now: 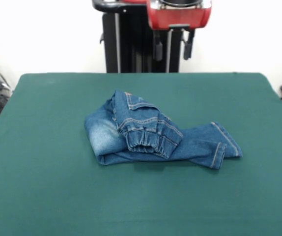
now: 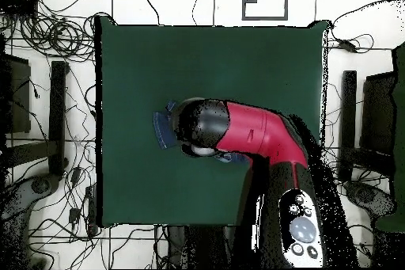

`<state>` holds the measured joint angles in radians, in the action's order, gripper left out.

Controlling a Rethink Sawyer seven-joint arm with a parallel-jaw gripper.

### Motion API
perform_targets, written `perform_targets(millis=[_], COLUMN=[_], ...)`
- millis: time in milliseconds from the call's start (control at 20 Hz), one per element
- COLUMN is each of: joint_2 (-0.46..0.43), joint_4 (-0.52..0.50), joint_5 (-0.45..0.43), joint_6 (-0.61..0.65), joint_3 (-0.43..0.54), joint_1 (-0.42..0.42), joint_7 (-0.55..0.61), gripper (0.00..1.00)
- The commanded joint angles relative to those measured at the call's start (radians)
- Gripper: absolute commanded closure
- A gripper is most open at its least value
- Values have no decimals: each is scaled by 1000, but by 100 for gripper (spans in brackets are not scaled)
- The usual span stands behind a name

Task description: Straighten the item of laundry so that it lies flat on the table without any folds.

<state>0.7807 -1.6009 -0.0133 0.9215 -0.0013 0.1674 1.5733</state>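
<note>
The crumpled blue denim jeans (image 1: 155, 135) lie bunched at the middle of the dark green felt desk (image 1: 42, 187). They look heavy and limp; the hemmed leg end at lower right seems the best hold. The black pincer (image 1: 173, 49) hangs at top centre, and I can tell that it is apart.

Red-and-black arm (image 2: 261, 136) is reaching out from base w/ its black end section bending down. Front view is showing the red housing (image 1: 179, 14) up top w/ both fingers below it. Jaws are apart.

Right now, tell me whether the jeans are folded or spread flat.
Folded. The jeans lie bunched on the green table, the elastic waist doubled over the top, a hem sticking out sideways.
</note>
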Motion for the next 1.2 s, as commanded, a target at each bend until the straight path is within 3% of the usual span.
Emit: perform_targets(millis=[50,550,1200], joint_2=[-58,-143,-181], joint_4=[72,154,191], joint_5=[-21,-39,-53], joint_6=[107,100,102], joint_3=[125,161,201], joint_1=[26,58,94], joint_7=[-42,-79,-114], gripper=[0,0,0])
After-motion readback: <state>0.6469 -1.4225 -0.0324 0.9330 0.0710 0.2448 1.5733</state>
